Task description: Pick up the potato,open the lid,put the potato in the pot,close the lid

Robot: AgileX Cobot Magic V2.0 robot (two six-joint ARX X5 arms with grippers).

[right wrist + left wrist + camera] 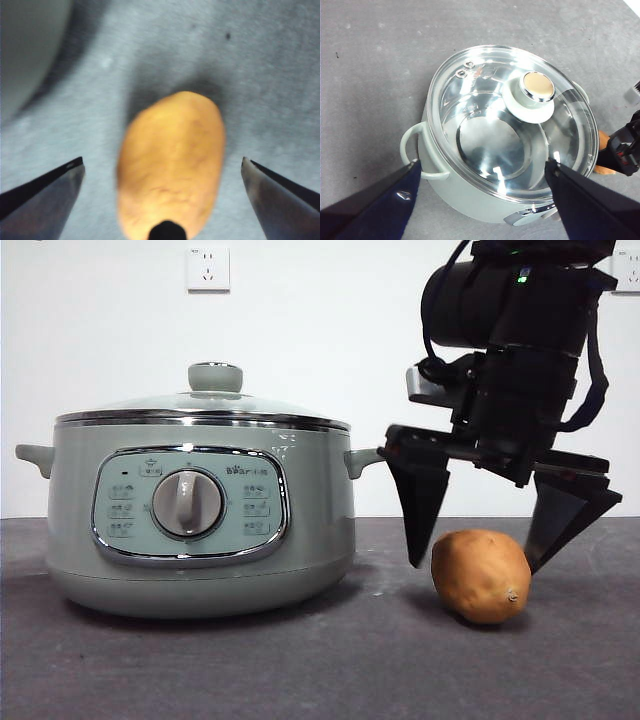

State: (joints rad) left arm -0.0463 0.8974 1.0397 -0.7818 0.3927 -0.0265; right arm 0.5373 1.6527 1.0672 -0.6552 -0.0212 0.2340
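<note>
1. Right claw is hanging wide open over the potato, one jaw on each side, neither touching it and nothing gripped.
2. Potato is lying on the grey tabletop just beside the pot, on the right side in the front view; in the right wrist view it is sitting centred between the jaws.
3. Left claw is waiting above the pot, also spread wide and empty, looking down on the lid, which is sitting closed on the pot.
4. Potato is looking firm, smooth and rounded, probably light for the claw but likely to slip or roll if pinched off-centre.
5. Best hold, I judge, is across its narrow middle, jaws closing squarely on the two long flanks.
6. Lid is glass, so fragile and slick; its knob is offering the only sensible grip.
</note>
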